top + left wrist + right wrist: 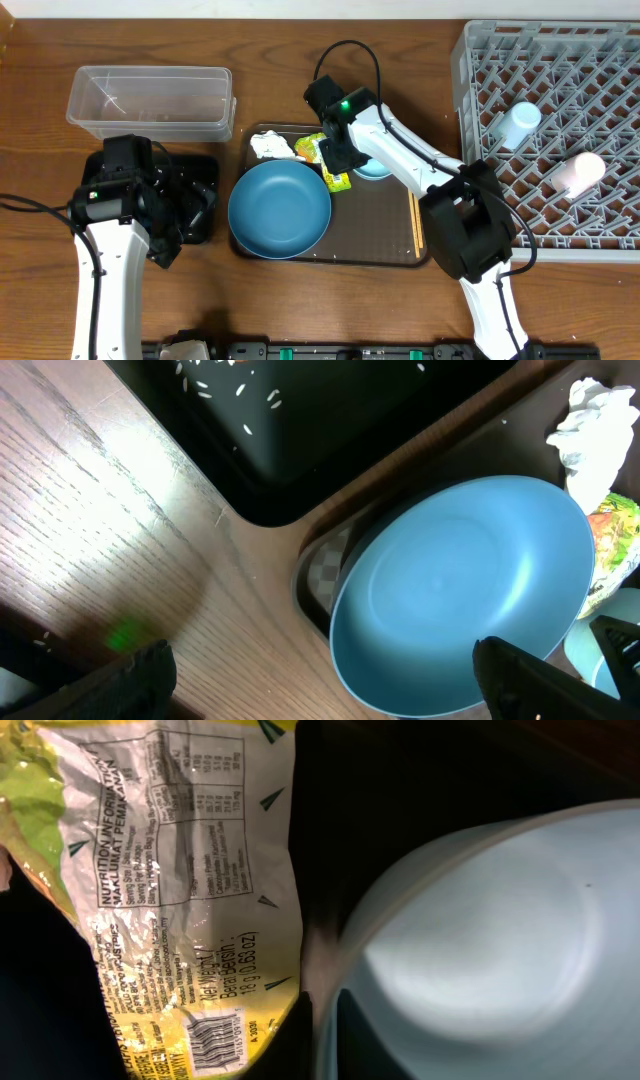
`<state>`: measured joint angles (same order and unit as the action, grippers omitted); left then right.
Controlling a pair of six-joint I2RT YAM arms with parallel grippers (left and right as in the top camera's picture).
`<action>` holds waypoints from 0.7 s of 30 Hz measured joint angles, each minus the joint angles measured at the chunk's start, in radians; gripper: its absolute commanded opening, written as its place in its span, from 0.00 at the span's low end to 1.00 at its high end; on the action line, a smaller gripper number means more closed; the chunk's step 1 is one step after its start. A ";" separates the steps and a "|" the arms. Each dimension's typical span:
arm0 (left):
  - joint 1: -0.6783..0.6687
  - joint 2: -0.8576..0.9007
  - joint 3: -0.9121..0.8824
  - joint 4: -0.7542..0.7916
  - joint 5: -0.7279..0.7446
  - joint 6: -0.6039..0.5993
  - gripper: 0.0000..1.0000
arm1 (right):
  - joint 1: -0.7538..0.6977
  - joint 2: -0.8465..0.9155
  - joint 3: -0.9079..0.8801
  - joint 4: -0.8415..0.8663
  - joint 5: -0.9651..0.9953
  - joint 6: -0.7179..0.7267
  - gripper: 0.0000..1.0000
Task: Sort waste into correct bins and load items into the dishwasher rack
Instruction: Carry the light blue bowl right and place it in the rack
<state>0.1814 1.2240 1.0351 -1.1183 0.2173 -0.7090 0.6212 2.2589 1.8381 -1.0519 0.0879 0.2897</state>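
My right gripper (347, 156) is over the brown serving tray (380, 235). In the right wrist view it (312, 1025) is shut on the left rim of the small light-blue bowl (500, 920), with one finger on each side of the thin wall. The green-and-yellow wrapper (170, 870) lies right beside that grip. A crumpled white tissue (270, 147) sits behind the dark-blue plate (280, 208). My left gripper (320, 685) stands open over the table by the plate's (460, 590) edge, holding nothing. Rice grains (245, 400) dot the black tray (330, 440).
The clear tub (150, 100) stands at the back left. At the right is the grey rack (560, 60), holding a light-blue cup (520, 122) and a whitish cup (580, 172). Chopsticks (417, 222) lie along the brown tray's right edge.
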 measured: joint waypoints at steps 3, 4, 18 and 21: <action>0.000 0.000 0.000 0.000 0.000 0.000 0.98 | 0.000 0.000 0.013 -0.015 0.012 0.002 0.01; 0.000 0.000 0.000 0.000 0.000 0.000 0.98 | 0.000 0.000 0.024 -0.028 0.013 0.003 0.01; 0.000 0.000 0.000 0.000 0.000 0.000 0.98 | -0.148 -0.278 0.172 -0.138 -0.047 0.006 0.01; 0.000 0.000 0.000 0.000 0.000 0.000 0.98 | -0.292 -0.359 0.191 -0.135 -0.111 -0.011 0.01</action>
<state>0.1814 1.2240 1.0351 -1.1183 0.2176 -0.7090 0.3294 1.9003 2.0293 -1.1873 -0.0227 0.2783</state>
